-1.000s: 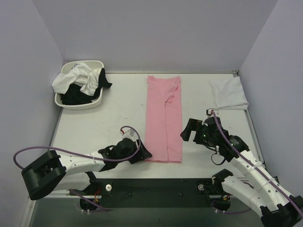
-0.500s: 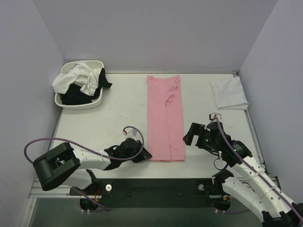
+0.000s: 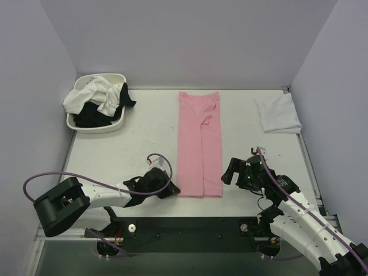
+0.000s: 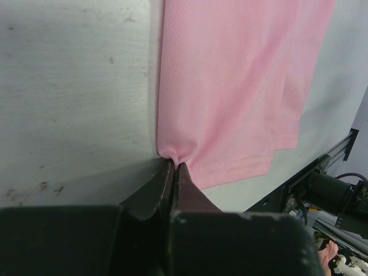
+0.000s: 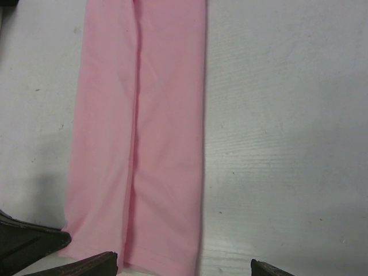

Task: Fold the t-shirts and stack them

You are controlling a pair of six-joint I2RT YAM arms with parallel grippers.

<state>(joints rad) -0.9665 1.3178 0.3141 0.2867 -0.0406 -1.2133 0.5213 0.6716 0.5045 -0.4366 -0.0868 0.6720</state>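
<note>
Top view: pink t-shirt [image 3: 199, 144] lies as a long folded strip mid-bench [image 3: 132, 152]. Left claw [image 3: 172, 188] at its near left corner, right claw [image 3: 227, 171] just beside its near right edge.
Left wrist: jaws pinched on the puckered corner fabric.
Right wrist: jaws wide, gripping nothing.
</note>
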